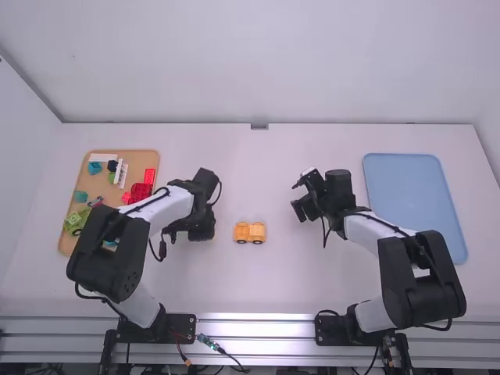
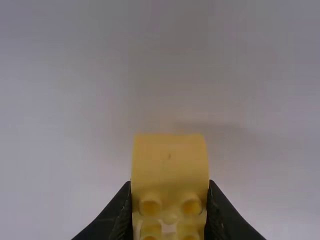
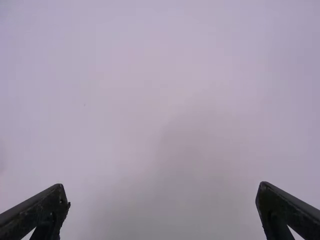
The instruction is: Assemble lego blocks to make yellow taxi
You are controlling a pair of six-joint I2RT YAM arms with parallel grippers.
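Beside the yellow plastic wheeled car (image 1: 250,233), left gripper (image 2: 170,182) pinches yellow studded block (image 2: 170,162); its tilting could spoil the joining. Right gripper (image 3: 161,187) is spread.

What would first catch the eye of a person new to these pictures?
Probably the studded yellow block held by the left gripper and the orange-yellow wheeled piece centrally on the table. After these, the brown tray of colourful blocks at far left and the blue tray at far right.

No readable text or signs
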